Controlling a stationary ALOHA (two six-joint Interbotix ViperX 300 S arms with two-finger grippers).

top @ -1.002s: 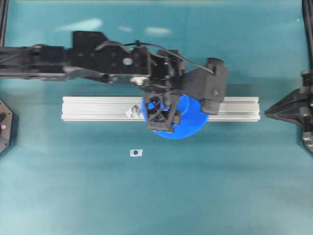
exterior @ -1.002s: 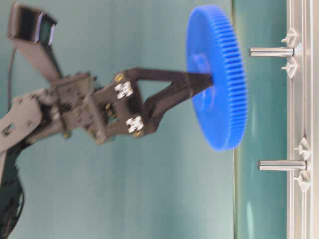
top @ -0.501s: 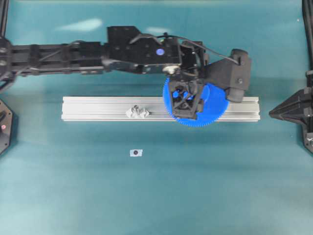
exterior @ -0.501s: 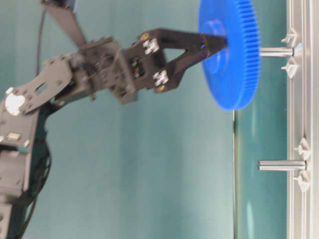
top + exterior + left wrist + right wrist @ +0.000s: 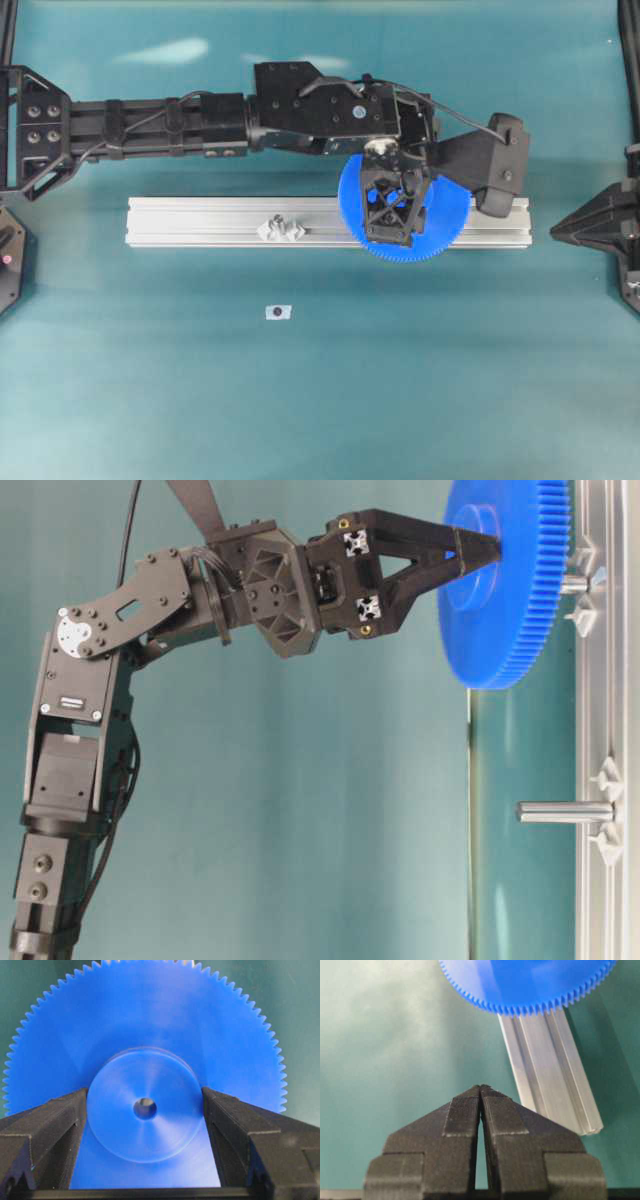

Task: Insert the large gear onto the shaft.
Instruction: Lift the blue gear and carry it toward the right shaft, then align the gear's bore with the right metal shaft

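Teal matting covers the surface (image 5: pixel 300 400), on which a silver aluminium rail (image 5: pixel 200 222) is laid from 9 to 3 o'clock in the overhead view. Since a second ago the large gear (image 5: pixel 440 215) has been carried along the rail from near its middle toward the 3 o'clock end, and it is now held over the pin there. In the table-level view, turned on its side, the gear has closed on the shaft (image 5: pixel 573 583): a clear gap was seen between them earlier, whereas now only a short stub of pin shows between the gear face and the rail. Whether the pin has entered the bore cannot be told, though something pale is glimpsed inside the centre hole (image 5: pixel 145 1108) in the left wrist view.

The left end effector (image 5: pixel 145 1110) is spread wide and pinched on the gear's raised hub, one finger at 9 o'clock and one at 3 o'clock of it. The right end effector (image 5: pixel 481 1110) is pressed together and parked near the rail's end, holding nothing. The second pin (image 5: pixel 565 811) is left bare.

Insertion is judged to be beginning; the gear is not yet seated against the brackets.
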